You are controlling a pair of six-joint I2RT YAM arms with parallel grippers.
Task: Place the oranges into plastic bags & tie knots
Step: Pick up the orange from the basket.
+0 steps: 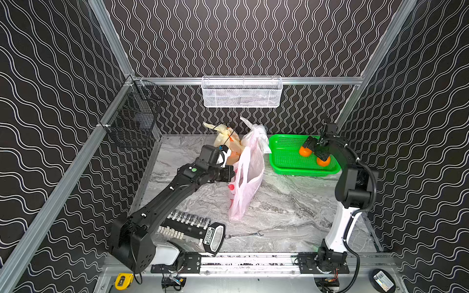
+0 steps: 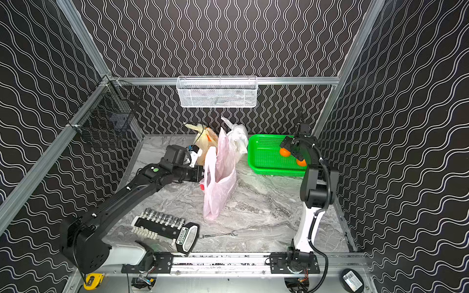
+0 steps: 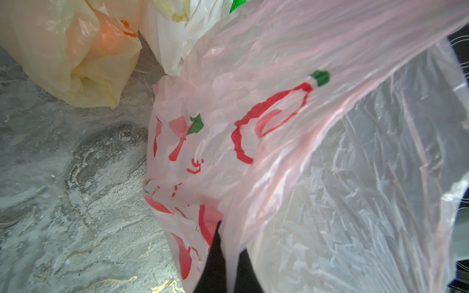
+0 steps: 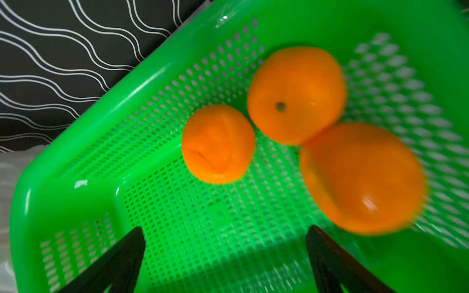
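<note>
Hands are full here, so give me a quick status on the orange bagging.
Left gripper shut on pink bag, holding it up. Right gripper open over three oranges in green basket. White bag close beside pink one.

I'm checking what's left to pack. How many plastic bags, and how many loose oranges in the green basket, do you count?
Plastic bags: 3 (pink bag, yellowish bag, white bag)
Loose oranges in the green basket: 3
Total: 6
</note>
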